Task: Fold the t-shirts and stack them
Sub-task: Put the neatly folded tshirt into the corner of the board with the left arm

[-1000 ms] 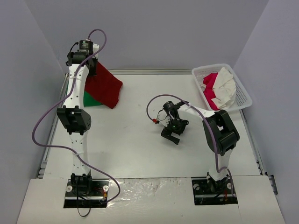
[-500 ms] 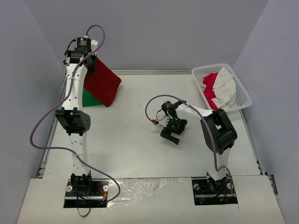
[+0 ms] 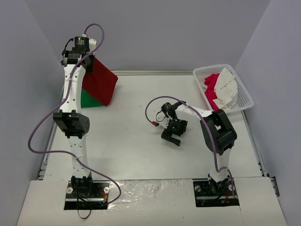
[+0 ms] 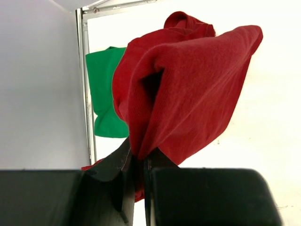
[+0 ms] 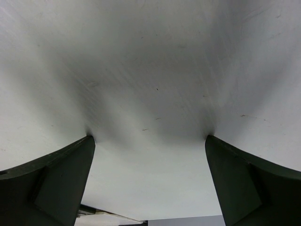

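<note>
While the red shirt [image 4: 188,94] is held bunched high at ten o'clock, clamped in the left end effector [image 4: 136,157] near the green shirt [image 3: 87,100], the right end effector [image 3: 171,137] is spread wide, empty, over the desk [image 3: 131,155]. A crumpled landing could be caused by that one-point grip.

Hanging shirt [image 3: 99,82] far left, above flat shirt [image 3: 87,100]; basket [image 3: 244,95] far right.

We see a white table [image 3: 131,141] with a metal rim [image 3: 155,72], closed in by plain pale grey walls [image 3: 164,33] behind it and along both its sides, under soft, even light.
</note>
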You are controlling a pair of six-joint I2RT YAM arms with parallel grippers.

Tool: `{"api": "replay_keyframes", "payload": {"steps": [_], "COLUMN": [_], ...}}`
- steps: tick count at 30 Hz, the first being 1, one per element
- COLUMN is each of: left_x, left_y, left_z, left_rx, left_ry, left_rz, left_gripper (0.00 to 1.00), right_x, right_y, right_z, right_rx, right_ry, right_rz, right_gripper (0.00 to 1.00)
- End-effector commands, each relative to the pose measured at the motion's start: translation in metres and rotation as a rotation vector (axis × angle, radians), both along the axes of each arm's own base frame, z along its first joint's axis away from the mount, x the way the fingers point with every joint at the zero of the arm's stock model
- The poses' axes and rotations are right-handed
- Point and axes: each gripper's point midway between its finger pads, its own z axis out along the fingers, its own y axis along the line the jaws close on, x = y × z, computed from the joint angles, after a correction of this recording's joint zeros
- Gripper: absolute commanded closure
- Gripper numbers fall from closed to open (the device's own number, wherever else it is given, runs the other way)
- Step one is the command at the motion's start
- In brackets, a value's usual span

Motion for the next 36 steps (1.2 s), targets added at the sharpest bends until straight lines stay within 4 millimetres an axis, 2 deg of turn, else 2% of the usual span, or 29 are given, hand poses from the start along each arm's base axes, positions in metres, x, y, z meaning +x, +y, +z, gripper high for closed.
{"api": "replay_keyframes", "payload": {"steps": [1,6,12,13,14,16,19,20,21,22,23,24,25,26,27,30,32,33,34,36], "left_x": [-0.010,-0.009,-0.005,-0.005,-0.004,-0.003,0.002,0.003,0.007,0.008,0.007,0.011,0.009,0.009,0.012,0.010,0.006,0.004,-0.002,-0.010], "left_y": [0.018,0.026,0.038,0.055,0.063,0.072,0.094,0.101,0.111,0.114,0.120,0.124,0.132,0.136,0.139,0.146,0.148,0.148,0.148,0.146], "left_z": [0.049,0.037,0.038,0.038,0.040,0.032,0.031,0.017,0.020,0.017,0.006,0.007,0.007,0.000,0.005,0.010,0.025,0.024,0.035,0.039], "left_rx": [0.044,0.059,0.096,0.103,0.129,0.151,0.221,0.247,0.284,0.304,0.329,0.351,0.390,0.417,0.436,0.466,0.474,0.479,0.483,0.467], "left_ry": [-0.120,-0.092,-0.111,-0.113,-0.122,-0.108,-0.126,-0.092,-0.116,-0.115,-0.083,-0.104,-0.099,-0.081,-0.107,-0.123,-0.160,-0.158,-0.178,-0.185], "left_rz": [0.034,0.047,0.067,0.099,0.114,0.127,0.172,0.164,0.195,0.202,0.198,0.212,0.244,0.247,0.258,0.279,0.297,0.297,0.306,0.310], "left_gripper": [0.98,0.98,0.98,0.98,0.98,0.98,0.98,0.98,0.97,0.95,0.74,0.59,0.47,0.40,0.30,0.25,0.25,0.25,0.25,0.25], "right_x": [-0.043,-0.045,-0.048,-0.048,-0.049,-0.052,-0.057,-0.059,-0.060,-0.061,-0.063,-0.064,-0.064,-0.066,-0.067,-0.070,-0.072,-0.073,-0.074,-0.072], "right_y": [-0.007,-0.010,-0.012,-0.012,-0.013,-0.015,-0.017,-0.017,-0.017,-0.018,-0.018,-0.018,-0.018,-0.018,-0.018,-0.021,-0.021,-0.022,-0.022,-0.020], "right_z": [-0.050,-0.051,-0.053,-0.053,-0.054,-0.055,-0.057,-0.057,-0.057,-0.057,-0.056,-0.056,-0.056,-0.056,-0.057,-0.060,-0.062,-0.062,-0.064,-0.064], "right_rx": [-0.030,-0.038,-0.048,-0.051,-0.055,-0.060,-0.065,-0.060,-0.059,-0.058,-0.056,-0.054,-0.049,-0.049,-0.049,-0.063,-0.070,-0.074,-0.075,-0.073], "right_ry": [0.188,0.198,0.206,0.208,0.212,0.220,0.235,0.242,0.243,0.247,0.250,0.253,0.254,0.263,0.265,0.287,0.301,0.309,0.315,0.312], "right_rz": [-0.003,-0.001,-0.004,-0.004,-0.003,-0.005,-0.006,-0.006,-0.005,-0.005,-0.006,-0.006,-0.007,-0.007,-0.007,-0.007,-0.007,-0.006,-0.005,0.000], "right_gripper": [0.00,0.00,0.00,0.00,0.00,0.00,0.00,0.00,0.00,0.00,0.00,0.00,0.00,0.00,0.00,0.00,0.00,0.00,0.00,0.00]}}
